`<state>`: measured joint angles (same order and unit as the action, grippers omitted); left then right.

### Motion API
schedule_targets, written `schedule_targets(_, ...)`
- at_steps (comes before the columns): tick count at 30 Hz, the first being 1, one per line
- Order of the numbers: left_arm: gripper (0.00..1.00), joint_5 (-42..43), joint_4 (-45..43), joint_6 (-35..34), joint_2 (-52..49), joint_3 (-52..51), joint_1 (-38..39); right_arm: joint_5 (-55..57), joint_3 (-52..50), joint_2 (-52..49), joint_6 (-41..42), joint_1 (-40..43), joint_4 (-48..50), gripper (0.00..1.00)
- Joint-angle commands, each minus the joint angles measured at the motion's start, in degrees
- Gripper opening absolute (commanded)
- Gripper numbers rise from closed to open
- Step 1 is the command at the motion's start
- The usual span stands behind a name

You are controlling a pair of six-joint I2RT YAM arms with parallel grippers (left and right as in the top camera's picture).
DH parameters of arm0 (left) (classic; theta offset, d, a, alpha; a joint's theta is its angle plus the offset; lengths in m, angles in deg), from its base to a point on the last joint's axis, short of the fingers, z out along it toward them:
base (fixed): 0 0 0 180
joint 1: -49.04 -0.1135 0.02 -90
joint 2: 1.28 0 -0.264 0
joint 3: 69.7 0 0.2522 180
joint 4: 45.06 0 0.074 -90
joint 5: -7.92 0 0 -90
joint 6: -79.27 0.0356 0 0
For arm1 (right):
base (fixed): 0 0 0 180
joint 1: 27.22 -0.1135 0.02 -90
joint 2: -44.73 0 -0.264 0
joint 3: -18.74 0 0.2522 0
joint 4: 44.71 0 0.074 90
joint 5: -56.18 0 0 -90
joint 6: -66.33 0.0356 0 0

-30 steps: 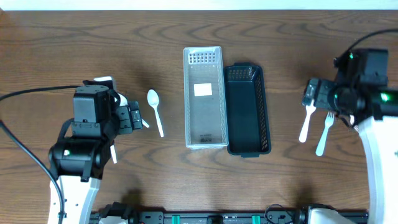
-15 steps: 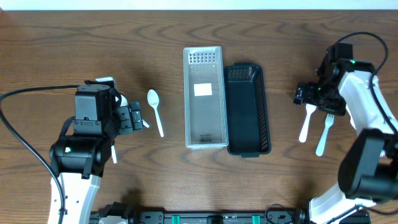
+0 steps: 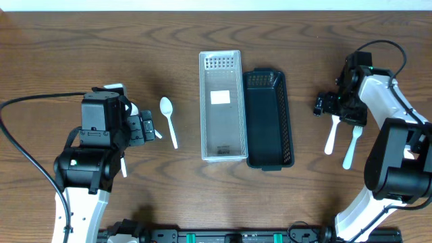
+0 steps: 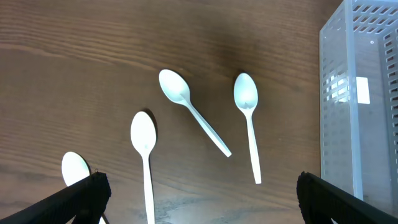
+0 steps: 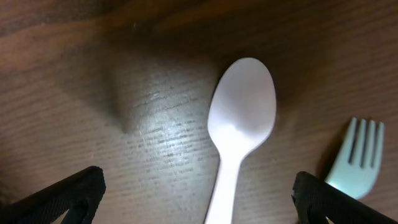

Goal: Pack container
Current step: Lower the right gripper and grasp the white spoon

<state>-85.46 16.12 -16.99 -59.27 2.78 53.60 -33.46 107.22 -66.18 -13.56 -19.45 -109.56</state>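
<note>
A clear plastic container (image 3: 221,104) lies at the table's middle, with a dark container (image 3: 268,118) against its right side. Both look empty. Left of them a white spoon (image 3: 169,120) lies on the wood. My left gripper (image 3: 145,127) hovers open just left of it. The left wrist view shows several white spoons (image 4: 249,124) ahead of the open left gripper (image 4: 198,205), and the clear container (image 4: 360,93) at the right. My right gripper (image 3: 324,104) is open above a white spoon (image 3: 331,135) and a pale fork (image 3: 352,145). In the right wrist view, that spoon (image 5: 239,130) runs between the fingers of the right gripper (image 5: 199,196), with the fork (image 5: 354,155) to its right.
The table is dark brown wood (image 3: 304,40). The left arm's body covers part of the spoon group in the overhead view. A black cable (image 3: 40,101) runs off to the left.
The right arm has turned and its gripper has shifted a little left, over the spoon's bowl. The left arm and all the cutlery have stayed still.
</note>
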Motion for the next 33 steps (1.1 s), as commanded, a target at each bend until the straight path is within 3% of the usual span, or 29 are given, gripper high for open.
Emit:
schedule_targets(1, 0.98, -0.3, 0.2, -0.7, -0.1, 0.8, -0.3, -0.6, -2.9, -0.5, 0.8, 0.5, 1.6, 0.99)
schedule_targets(8, 0.98, -0.3, 0.2, -0.7, -0.1, 0.8, -0.3, -0.6, -8.0, -0.5, 0.8, 0.5, 5.9, 0.98)
schedule_targets(26, 0.98, -0.3, 0.1, -0.7, -0.1, 0.8, -0.3, -0.8, -8.0, -0.6, 0.6, 2.5, 15.5, 0.97)
schedule_targets(33, 0.98, -0.3, 0.1, -0.7, -0.1, 0.8, -0.3, -0.8, -8.0, -0.7, 0.6, 2.7, 15.7, 0.78)
